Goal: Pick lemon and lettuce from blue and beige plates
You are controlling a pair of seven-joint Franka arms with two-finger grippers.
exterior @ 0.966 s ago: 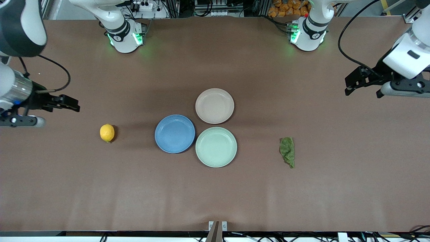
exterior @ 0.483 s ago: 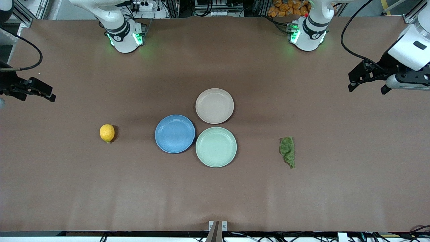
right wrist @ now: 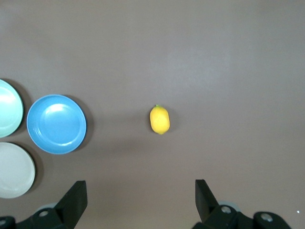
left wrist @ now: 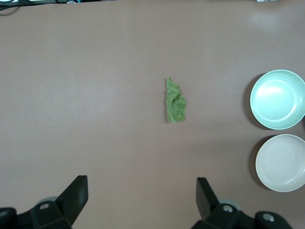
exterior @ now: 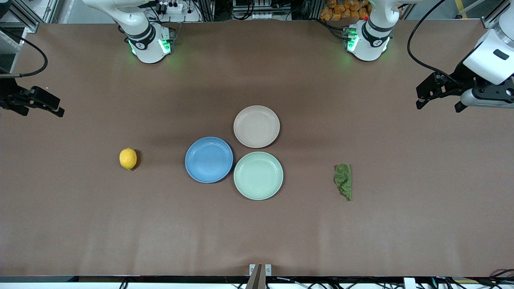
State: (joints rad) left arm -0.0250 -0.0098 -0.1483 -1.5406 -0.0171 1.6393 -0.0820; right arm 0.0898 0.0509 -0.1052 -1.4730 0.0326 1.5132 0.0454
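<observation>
Lemon (right wrist: 159, 119) and lettuce (left wrist: 175, 101) fill separate wrist views.

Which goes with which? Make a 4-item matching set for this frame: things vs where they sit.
1. lemon
2. lettuce
3. beige plate
4. mint-green plate

a. on bare table toward the left arm's end
b. of the three plates, nearest the front camera
c. on bare table toward the right arm's end
d. of the three plates, farthest from the front camera

Pairs: 1-c, 2-a, 3-d, 4-b
</observation>
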